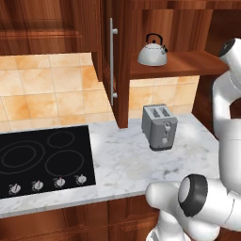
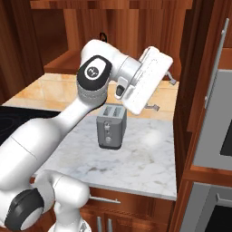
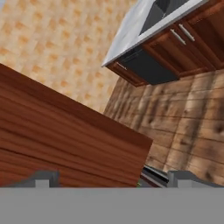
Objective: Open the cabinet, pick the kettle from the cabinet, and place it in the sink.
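The cabinet (image 1: 188,63) stands open, its left door (image 1: 111,61) swung out edge-on with the long silver handle facing me. The silver-grey kettle (image 1: 153,52) sits upright on the inner shelf; in the right base view its black handle (image 2: 103,35) peeks out behind the arm. My gripper (image 2: 163,94) hangs open in front of the cabinet, right of the toaster and apart from the kettle. In the hand view the gripper (image 3: 116,179) holds nothing, and a reddish wooden panel (image 3: 65,140) stands close ahead of it. What looks like the sink (image 3: 155,15) shows far off in a pale counter.
A grey two-slot toaster (image 1: 159,126) stands on the marble counter (image 1: 122,164) below the shelf. The black cooktop (image 1: 44,160) lies to the left. A tall wooden panel with a long handle (image 2: 216,63) and an oven front (image 2: 213,136) close off the right side.
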Robot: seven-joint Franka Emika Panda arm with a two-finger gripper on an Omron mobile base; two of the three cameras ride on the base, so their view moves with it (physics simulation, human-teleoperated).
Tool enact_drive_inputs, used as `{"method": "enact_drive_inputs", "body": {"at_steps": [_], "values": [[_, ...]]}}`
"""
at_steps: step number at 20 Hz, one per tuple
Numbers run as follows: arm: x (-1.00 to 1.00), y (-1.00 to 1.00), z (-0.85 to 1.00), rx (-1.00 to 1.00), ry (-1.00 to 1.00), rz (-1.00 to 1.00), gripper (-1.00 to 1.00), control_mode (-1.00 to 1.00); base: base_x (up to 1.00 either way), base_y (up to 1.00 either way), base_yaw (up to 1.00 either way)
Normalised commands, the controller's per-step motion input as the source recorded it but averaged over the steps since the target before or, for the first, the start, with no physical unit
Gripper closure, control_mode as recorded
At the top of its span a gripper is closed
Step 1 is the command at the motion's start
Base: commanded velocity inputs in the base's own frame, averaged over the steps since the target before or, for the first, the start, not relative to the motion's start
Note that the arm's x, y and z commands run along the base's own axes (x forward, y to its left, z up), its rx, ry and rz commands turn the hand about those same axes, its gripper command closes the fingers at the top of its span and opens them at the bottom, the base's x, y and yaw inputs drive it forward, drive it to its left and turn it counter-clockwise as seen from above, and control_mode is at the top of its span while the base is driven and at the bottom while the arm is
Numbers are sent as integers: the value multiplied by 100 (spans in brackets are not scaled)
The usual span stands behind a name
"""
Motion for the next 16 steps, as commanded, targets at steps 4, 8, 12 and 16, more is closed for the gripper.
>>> {"method": "enact_drive_inputs", "body": {"at_steps": [4, 8, 12, 16], "values": [[-14, 52, 6, 0, 2, 15, -100, -100, 0, 0, 0], [-17, 47, 17, 0, 8, 23, -100, -100, 0, 0, 0], [-15, 50, 16, 0, 16, 32, -100, -100, 0, 0, 0], [-10, 45, 15, 0, 22, 48, -100, -100, 0, 0, 0]]}}
